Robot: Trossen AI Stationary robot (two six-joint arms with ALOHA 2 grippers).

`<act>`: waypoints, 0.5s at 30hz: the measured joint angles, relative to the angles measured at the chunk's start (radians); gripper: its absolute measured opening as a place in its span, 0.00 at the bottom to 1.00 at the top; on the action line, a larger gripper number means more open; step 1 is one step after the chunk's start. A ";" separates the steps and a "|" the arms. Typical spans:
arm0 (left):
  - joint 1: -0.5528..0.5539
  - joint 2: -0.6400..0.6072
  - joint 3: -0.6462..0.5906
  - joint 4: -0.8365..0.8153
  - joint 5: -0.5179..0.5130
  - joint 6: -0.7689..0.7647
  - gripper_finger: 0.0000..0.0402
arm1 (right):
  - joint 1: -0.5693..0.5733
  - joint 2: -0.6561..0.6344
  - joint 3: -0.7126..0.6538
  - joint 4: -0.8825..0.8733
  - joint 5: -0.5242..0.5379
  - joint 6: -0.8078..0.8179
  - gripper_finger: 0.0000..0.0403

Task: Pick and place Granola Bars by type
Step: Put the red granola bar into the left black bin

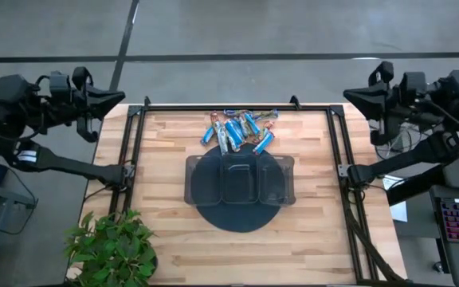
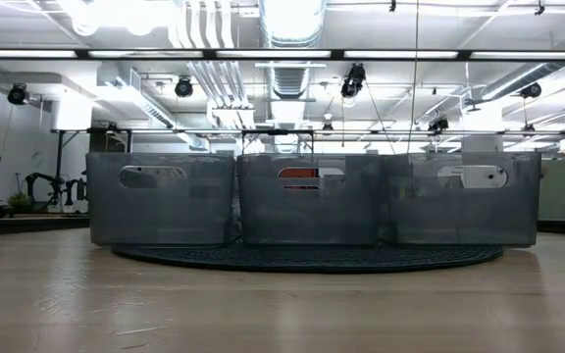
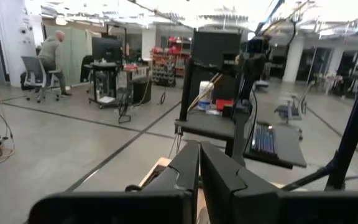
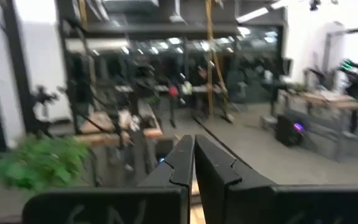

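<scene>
Sorting not yet begun: bars (image 1: 240,130) lie heaped beyond the tray (image 1: 239,182) (compartments look empty). Both arms wait off the bench, jaws together; next, one must reach in and open.

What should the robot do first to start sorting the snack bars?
Probably swing one arm, say the right gripper, in over the pile of granola bars and open its fingers. Both grippers sit shut off the table's corners, and the tray looks empty.
</scene>
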State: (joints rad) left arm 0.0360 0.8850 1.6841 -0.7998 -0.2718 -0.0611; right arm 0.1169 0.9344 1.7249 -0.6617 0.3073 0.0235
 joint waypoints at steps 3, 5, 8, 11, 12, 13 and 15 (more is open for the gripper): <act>0.000 0.020 0.020 -0.032 0.000 0.001 0.00 | 0.000 0.038 0.050 -0.072 0.028 0.003 0.02; 0.000 0.030 0.025 -0.046 -0.008 0.002 0.00 | 0.000 0.056 0.075 -0.109 0.037 0.008 0.02; 0.000 0.040 0.031 -0.058 -0.042 0.003 0.00 | 0.000 0.081 0.099 -0.154 0.037 0.006 0.02; 0.000 0.046 0.033 -0.058 -0.045 0.005 0.00 | 0.000 0.102 0.112 -0.196 0.037 0.009 0.02; 0.000 0.047 0.033 -0.059 -0.045 0.007 0.00 | 0.000 0.108 0.116 -0.213 0.036 0.016 0.02; 0.000 0.048 0.033 -0.065 -0.045 0.007 0.00 | 0.000 0.115 0.117 -0.227 0.036 0.023 0.02; 0.000 0.052 0.032 -0.084 -0.045 0.007 0.00 | -0.002 0.125 0.117 -0.246 0.036 0.028 0.02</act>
State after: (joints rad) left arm 0.0360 0.9372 1.7161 -0.8834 -0.3166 -0.0540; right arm 0.1147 1.0597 1.8414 -0.9073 0.3437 0.0514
